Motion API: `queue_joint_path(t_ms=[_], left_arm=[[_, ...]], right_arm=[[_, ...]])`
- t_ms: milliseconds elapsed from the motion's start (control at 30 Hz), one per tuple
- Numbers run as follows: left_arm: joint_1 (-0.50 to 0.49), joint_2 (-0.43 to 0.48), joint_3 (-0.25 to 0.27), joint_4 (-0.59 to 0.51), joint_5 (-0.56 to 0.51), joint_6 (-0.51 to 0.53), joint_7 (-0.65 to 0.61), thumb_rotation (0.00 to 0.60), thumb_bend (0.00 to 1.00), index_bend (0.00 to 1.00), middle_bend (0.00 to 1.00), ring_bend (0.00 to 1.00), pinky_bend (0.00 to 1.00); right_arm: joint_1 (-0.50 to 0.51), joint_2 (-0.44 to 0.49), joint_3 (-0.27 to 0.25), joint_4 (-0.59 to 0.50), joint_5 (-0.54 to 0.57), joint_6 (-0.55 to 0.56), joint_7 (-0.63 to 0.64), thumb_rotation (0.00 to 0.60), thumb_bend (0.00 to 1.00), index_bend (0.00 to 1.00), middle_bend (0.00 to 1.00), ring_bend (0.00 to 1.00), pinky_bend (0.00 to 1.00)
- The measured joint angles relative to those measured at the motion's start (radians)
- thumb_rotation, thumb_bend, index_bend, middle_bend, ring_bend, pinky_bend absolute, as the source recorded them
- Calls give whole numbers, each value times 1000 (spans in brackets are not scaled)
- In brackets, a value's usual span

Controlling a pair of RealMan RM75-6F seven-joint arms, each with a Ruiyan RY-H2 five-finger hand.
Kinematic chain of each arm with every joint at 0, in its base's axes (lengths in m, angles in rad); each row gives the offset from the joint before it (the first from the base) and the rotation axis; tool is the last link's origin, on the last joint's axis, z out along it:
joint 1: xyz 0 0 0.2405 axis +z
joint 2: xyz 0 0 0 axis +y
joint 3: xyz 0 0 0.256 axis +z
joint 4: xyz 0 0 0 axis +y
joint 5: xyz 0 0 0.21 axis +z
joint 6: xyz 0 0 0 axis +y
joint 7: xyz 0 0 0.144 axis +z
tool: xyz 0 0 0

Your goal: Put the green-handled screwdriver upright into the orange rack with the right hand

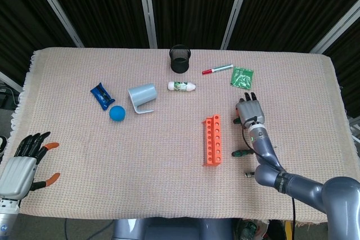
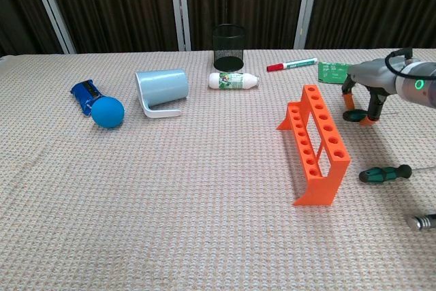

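The left hand point(image 1: 19, 167) hovers off the near left corner of the counter point(image 1: 84, 172), fingers spread and holding nothing. On the woven covering, a blue packet point(image 1: 102, 95) lies just beside a blue ball point(image 1: 117, 113). To their right, a pale blue cup point(image 1: 141, 97) lies on its side. A black mesh pen holder point(image 1: 180, 58) stands upright near the far edge, and a small white bottle point(image 1: 181, 86) lies on its side in front of it. Further right, a red-capped marker point(image 1: 217, 69) and a green packet point(image 1: 242, 76) lie near the far edge. The orange rack point(image 1: 212, 139) stands right of centre, its row of holes facing up and all visibly unoccupied. The green-handled screwdriver point(image 2: 385, 174) lies flat on the counter just to the right of the rack, apart from it and untouched. The right hand point(image 1: 250, 112) is down at the counter beyond the screwdriver, fingers closing around the dark green handle of a second one. A small metallic cylindrical object point(image 2: 422, 222) lies near the screwdriver, toward the near edge.
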Motion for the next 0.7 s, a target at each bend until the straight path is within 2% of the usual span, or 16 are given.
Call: queue_joint_path(t_ms=[167, 433, 567, 700], left_arm=[[2, 4, 2, -2, 10, 6, -7, 600, 178, 236, 44, 0, 0], [-1, 4, 9, -8, 28, 1, -8, 600, 178, 235, 43, 0, 0], [-4, 6, 11, -14, 37, 0, -5, 600, 177, 234, 44, 0, 0], [-6, 10, 12, -20, 43, -1, -4, 600, 179, 233, 44, 0, 0]], right_arm=[[-38, 107, 76, -123, 17, -60, 167, 600, 227, 572, 235, 0, 0], [-143, 303, 223, -289, 10, -280, 554, 600, 249, 564, 235, 0, 0], [-209, 354, 313, -330, -27, -383, 731, 600, 254, 565, 235, 0, 0], [-291, 384, 428, -365, -102, -469, 893, 600, 254, 571, 235, 0, 0]])
